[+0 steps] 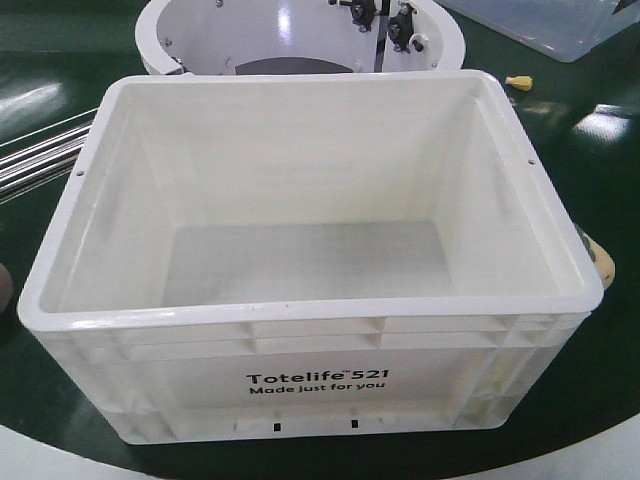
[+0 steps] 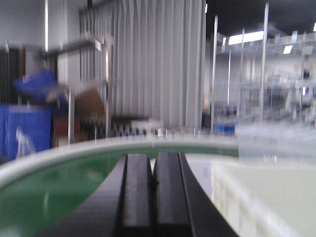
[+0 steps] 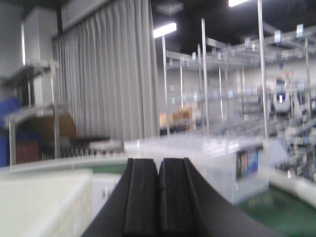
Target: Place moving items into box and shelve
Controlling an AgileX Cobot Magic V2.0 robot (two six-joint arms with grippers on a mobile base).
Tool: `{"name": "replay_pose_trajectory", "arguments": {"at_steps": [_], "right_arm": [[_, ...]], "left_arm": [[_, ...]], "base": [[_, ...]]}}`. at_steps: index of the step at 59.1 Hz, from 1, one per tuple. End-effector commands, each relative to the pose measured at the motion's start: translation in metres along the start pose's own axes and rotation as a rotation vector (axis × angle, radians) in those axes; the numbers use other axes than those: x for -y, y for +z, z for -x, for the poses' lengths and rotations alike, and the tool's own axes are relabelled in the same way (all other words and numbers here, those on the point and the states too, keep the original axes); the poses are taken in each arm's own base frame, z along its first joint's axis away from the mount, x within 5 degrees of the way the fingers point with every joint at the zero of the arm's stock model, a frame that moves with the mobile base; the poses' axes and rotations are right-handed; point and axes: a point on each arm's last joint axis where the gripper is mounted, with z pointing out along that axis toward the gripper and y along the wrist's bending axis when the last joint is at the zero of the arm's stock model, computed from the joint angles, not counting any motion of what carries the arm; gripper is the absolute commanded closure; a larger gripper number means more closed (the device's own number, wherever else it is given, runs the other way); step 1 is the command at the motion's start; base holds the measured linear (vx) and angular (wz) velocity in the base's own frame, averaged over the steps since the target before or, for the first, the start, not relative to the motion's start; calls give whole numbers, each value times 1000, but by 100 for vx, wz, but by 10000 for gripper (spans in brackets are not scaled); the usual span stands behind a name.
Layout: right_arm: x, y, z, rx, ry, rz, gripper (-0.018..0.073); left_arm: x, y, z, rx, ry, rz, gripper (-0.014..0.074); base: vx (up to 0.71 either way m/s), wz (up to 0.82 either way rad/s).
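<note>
Big white rectangular plastic crate [image 1: 450, 380] centre frame on green surface [image 1: 570, 150], open top up, empty, so ready for loading imo. Front print: "Totelife 521 / Made just for you". Pale yellow egg-shaped toy [image 1: 604, 262] at right edge, pink-brown ball [image 1: 4, 290] at left edge, both outside crate. Left claw [image 2: 153, 197] & right claw [image 3: 158, 197] pressed together, holding nothing.

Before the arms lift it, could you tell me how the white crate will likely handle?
The white crate looks like stiff moulded plastic with a ribbed rim, so it should hardly flex. It is empty, so probably light for its bulk. Its glossy walls may slip in a grip.
</note>
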Motion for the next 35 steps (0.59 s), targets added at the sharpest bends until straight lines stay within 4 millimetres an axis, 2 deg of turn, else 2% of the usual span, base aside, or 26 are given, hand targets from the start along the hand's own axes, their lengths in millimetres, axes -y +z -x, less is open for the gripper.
{"name": "replay_pose_trajectory", "arguments": {"at_steps": [1,10,16,21,28,31,35], "right_arm": [[-3,0,54,173,-9,9,566],[-7,12,120,232,-20,12,565],[-10,34,157,271,-74,14,564],[-12,61,182,305,-106,18,564],[-13,96,194,294,-122,21,564],[-13,113,188,250,-122,21,564],[-12,130,174,182,-121,21,564]], "left_arm": [[0,-6,53,225,-22,4,603],[2,-2,113,319,-22,-2,601],[3,20,147,331,-22,-1,600],[4,45,167,312,-22,-1,600],[4,84,172,244,-21,1,600],[4,102,163,189,-20,3,600],[4,117,151,120,-20,3,600]], "base": [[0,0],[0,0],[0,0],[0,0],[0,0],[0,0],[0,0]]}}
